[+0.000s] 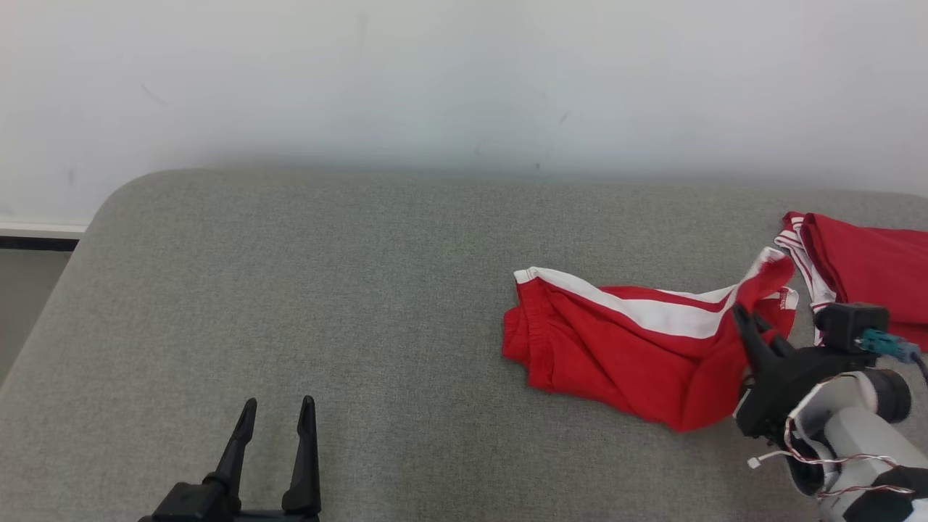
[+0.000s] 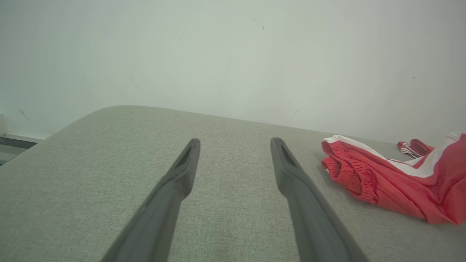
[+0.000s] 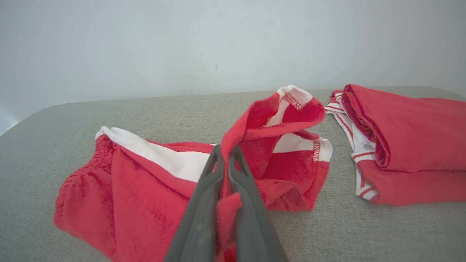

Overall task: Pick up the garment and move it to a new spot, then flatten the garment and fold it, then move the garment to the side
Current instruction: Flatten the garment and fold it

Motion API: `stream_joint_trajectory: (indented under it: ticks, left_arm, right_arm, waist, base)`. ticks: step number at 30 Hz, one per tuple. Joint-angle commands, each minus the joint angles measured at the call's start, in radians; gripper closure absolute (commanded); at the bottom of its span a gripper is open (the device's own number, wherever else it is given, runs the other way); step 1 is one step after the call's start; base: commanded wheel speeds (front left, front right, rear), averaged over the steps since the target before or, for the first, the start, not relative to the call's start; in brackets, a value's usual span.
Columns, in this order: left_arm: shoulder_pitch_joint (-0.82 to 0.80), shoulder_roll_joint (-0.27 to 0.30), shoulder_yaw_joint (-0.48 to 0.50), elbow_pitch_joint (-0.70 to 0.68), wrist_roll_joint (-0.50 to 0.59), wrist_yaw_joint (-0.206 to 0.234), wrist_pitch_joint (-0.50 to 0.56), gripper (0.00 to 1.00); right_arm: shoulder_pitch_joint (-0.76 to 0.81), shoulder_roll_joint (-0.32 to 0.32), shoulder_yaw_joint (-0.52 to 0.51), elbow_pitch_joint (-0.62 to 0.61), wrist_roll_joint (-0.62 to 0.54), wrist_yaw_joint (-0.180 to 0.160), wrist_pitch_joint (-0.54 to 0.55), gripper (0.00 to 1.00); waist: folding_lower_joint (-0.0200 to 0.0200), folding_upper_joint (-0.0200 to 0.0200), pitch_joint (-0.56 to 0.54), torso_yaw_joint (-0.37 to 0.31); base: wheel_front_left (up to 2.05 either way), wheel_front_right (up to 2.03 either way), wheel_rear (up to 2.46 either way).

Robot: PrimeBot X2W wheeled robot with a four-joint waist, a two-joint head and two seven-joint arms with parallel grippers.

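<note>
1. A grey cushion lies before a white wall.
2. The right gripper has its fingers pressed together on a raised fold of the red shorts.
3. The rest of the shorts lies crumpled on the cushion, to the left of this gripper.
4. A folded red garment lies near it, on the right.
5. The left gripper is spread wide over bare cushion, with the shorts well to its right.

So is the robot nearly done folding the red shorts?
Not nearly. Done: only another red garment, which lies folded at the right edge. In hand: the right gripper is shut on a bunch of the red shorts, which lie crumpled on the grey cushion. The left gripper is open, holding nothing. Left: moving the shorts, flattening, folding, and setting them aside.
</note>
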Motion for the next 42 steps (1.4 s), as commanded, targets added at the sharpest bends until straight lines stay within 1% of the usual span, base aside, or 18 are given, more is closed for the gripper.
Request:
stream_joint_trajectory:
  ticks: [1, 2, 9, 14, 21, 27, 28, 29, 30, 36, 42]
  left_arm:
    - [0.007, -0.001, -0.003, -0.003, -0.011, 0.004, -0.003, 0.00]
    - [0.007, -0.001, -0.003, -0.003, -0.011, 0.004, -0.003, 0.00]
    - [-0.027, -0.001, -0.023, -0.002, -0.026, 0.012, -0.003, 0.00]
    - [-0.051, -0.001, -0.042, 0.001, -0.037, 0.021, -0.003, 0.00]
    - [-0.075, -0.001, -0.059, 0.004, -0.049, 0.030, -0.003, 0.00]
    - [-0.085, -0.001, -0.071, 0.008, -0.059, 0.034, -0.003, 0.00]
    - [-0.087, -0.001, -0.071, 0.008, -0.059, 0.034, -0.003, 0.00]
    - [-0.087, -0.001, -0.070, 0.008, -0.058, 0.034, -0.003, 0.00]
    - [-0.087, -0.001, -0.068, 0.008, -0.058, 0.034, -0.003, 0.00]
    - [-0.065, -0.001, -0.044, 0.008, -0.043, 0.039, -0.003, 0.00]
    - [-0.046, -0.001, -0.016, -0.002, -0.025, 0.031, -0.003, 0.00]
  right_arm:
    - [-0.015, 0.031, 0.005, -0.023, -0.020, -0.003, 0.013, 1.00]
    - [-0.015, 0.031, 0.005, -0.023, -0.020, -0.003, 0.013, 1.00]
    - [-0.039, 0.130, 0.006, -0.070, -0.084, -0.003, 0.057, 1.00]
    - [-0.044, 0.183, 0.009, -0.079, -0.130, -0.003, 0.083, 1.00]
    - [-0.043, 0.252, 0.010, -0.056, -0.172, -0.003, 0.102, 1.00]
    - [-0.039, 0.287, 0.008, -0.004, -0.202, -0.003, 0.089, 1.00]
    - [-0.042, 0.292, 0.006, 0.003, -0.207, -0.003, 0.080, 0.78]
    - [-0.044, 0.296, 0.008, 0.007, -0.210, -0.003, 0.070, 0.25]
    - [-0.042, 0.298, 0.008, 0.010, -0.209, -0.003, 0.062, 0.00]
    - [-0.024, 0.271, -0.009, -0.021, -0.202, -0.003, -0.022, 0.00]
    - [0.029, 0.202, -0.070, -0.113, -0.203, -0.003, -0.085, 0.00]
  waist:
    - [0.0001, 0.0000, -0.001, 0.008]
    - [0.0001, 0.0000, -0.001, 0.008]
    - [0.0001, 0.0000, 0.023, 0.041]
    - [0.0001, 0.0000, 0.048, 0.078]
    - [0.0001, 0.0000, 0.076, 0.125]
    - [0.0001, 0.0000, 0.090, 0.145]
    - [0.0001, 0.0000, 0.090, 0.146]
    - [0.0001, 0.0000, 0.090, 0.146]
    - [0.0001, 0.0000, 0.090, 0.143]
    - [0.0001, 0.0000, 0.074, 0.111]
    - [0.0001, 0.0000, 0.056, 0.073]
  base:
    - [0.00, 0.00, 0.00]
    - [0.00, 0.00, 0.00]
    - [0.00, 0.00, 0.00]
    - [0.00, 0.00, 0.00]
    - [0.00, 0.00, 0.00]
    - [0.00, 0.00, 0.00]
    - [0.00, 0.00, 0.00]
    - [0.00, 0.00, 0.00]
    - [0.00, 0.00, 0.00]
    - [0.00, 0.00, 0.00]
    - [0.00, 0.00, 0.00]
